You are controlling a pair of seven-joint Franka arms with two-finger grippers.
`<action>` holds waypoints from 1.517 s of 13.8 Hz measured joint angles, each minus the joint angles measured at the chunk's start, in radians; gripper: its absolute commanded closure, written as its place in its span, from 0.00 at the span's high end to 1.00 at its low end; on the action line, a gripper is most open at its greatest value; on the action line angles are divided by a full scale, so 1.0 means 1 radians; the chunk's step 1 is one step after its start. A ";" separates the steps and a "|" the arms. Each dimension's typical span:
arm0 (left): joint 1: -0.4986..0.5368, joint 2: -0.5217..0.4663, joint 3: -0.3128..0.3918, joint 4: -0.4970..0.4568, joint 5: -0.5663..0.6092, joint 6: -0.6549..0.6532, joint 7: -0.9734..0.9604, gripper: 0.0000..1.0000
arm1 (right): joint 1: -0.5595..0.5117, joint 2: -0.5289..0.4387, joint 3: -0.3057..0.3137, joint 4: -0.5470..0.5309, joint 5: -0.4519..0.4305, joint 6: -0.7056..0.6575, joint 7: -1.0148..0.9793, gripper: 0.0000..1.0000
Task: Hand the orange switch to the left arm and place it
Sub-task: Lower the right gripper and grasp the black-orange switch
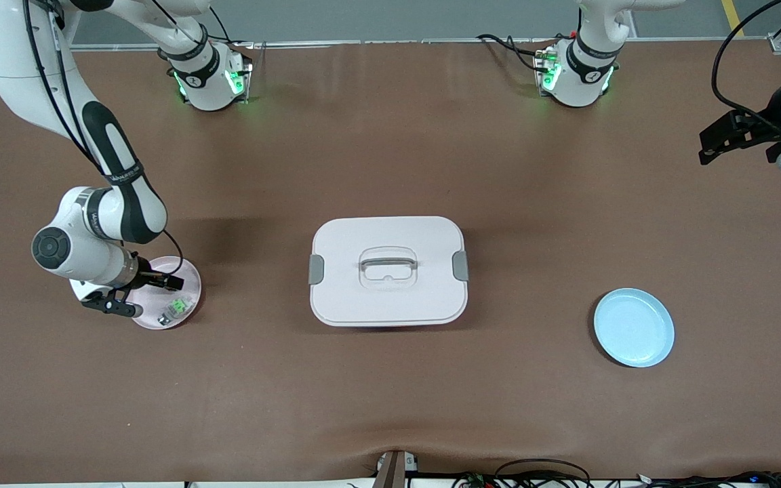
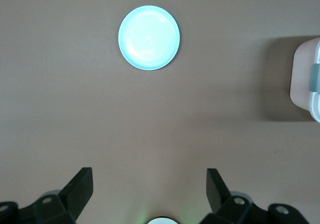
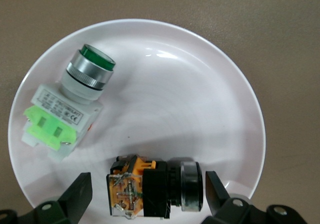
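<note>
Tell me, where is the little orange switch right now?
The orange switch lies on the pink plate at the right arm's end of the table, beside a green switch, between the right gripper's open fingers.

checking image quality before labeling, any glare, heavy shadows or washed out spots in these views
Front view: even light, soft shadow beside the box, green glow at both arm bases. Left wrist view: the blue plate is washed out to near white, and the box's edge casts a dark shadow. Right wrist view: sharp, with glare streaks on the white plate near the green switch and the orange switch.
</note>
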 measured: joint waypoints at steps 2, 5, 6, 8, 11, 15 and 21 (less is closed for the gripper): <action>0.000 0.000 0.000 0.000 0.000 0.000 0.000 1.00 | 0.000 0.001 0.000 0.000 0.000 0.000 0.000 1.00; 0.000 0.000 0.000 0.000 0.000 0.000 -0.001 1.00 | 0.000 0.005 0.000 0.000 0.000 0.000 -0.001 0.93; 0.000 0.000 0.000 0.000 0.000 -0.001 -0.001 1.00 | 0.000 0.007 0.000 0.000 -0.001 0.000 -0.002 0.62; -0.001 0.000 0.000 0.000 0.000 -0.001 -0.001 1.00 | 0.000 0.012 0.000 0.000 -0.001 0.000 -0.003 0.00; -0.001 0.000 -0.008 0.000 -0.001 -0.001 -0.001 1.00 | 0.000 0.014 0.000 0.000 -0.001 -0.001 -0.002 0.00; -0.002 0.000 -0.024 0.000 -0.001 -0.001 -0.002 1.00 | -0.002 0.014 -0.001 0.008 0.014 -0.038 0.002 0.00; -0.001 0.000 -0.026 0.000 -0.001 -0.002 -0.002 1.00 | -0.002 0.011 -0.001 0.169 0.151 -0.354 0.084 0.00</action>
